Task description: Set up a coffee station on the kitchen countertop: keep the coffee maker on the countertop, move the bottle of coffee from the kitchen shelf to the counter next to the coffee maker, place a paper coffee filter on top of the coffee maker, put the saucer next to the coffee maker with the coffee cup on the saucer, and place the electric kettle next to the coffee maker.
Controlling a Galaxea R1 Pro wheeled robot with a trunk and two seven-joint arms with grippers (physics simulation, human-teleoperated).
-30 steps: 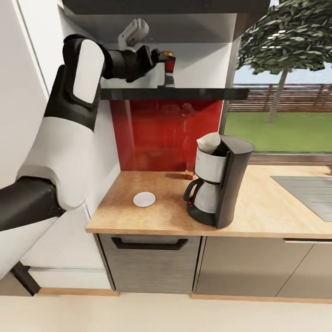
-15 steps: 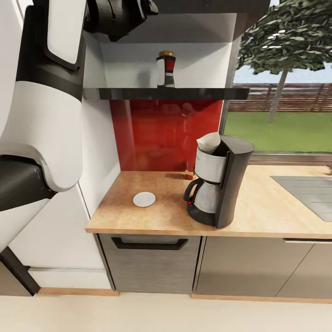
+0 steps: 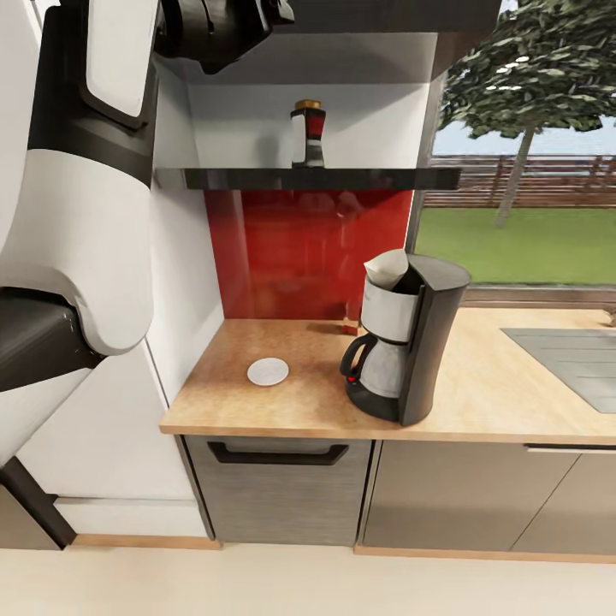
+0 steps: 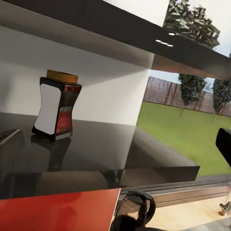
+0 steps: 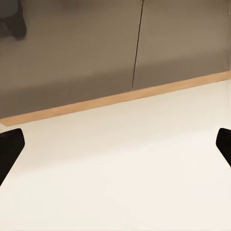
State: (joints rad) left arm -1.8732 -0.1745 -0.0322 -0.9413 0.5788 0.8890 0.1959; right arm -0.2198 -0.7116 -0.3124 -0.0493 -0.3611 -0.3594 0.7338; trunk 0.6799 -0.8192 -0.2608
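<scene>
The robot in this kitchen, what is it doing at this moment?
It is setting up a coffee station. The coffee bottle stands untouched on the black shelf, with the left arm raised near it. On the countertop, the coffee maker already carries a paper filter, and a saucer lies beside it. The right gripper hangs open over the floor.

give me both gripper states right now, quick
Left gripper: open, empty; the bottle of coffee stands free on the kitchen shelf.
Right gripper: open, empty, over the floor.
</scene>
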